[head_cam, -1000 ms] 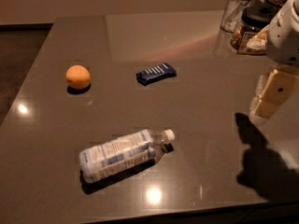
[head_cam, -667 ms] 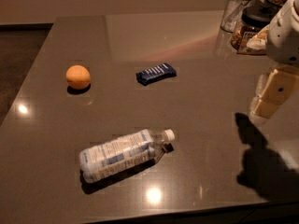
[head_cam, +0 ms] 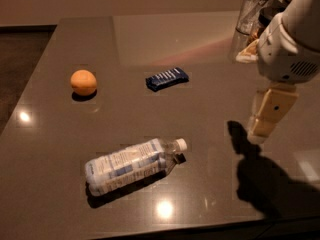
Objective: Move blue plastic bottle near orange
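The blue plastic bottle (head_cam: 131, 165) lies on its side near the table's front edge, its white cap pointing right and its white-and-pale-blue label facing up. The orange (head_cam: 83, 82) sits at the left of the table, well behind and to the left of the bottle. My gripper (head_cam: 262, 128) hangs from the white arm at the right. It is above the table, well to the right of the bottle's cap, and touches nothing.
A small dark blue snack packet (head_cam: 167, 78) lies mid-table between the orange and the arm. A clear glass (head_cam: 254, 10) and other items stand at the back right corner. The dark table (head_cam: 165, 39) ends at left and front edges.
My arm and gripper have moved a little left and down, toward the bottle's side of the table. The bottle, the orange and the packet have not moved.
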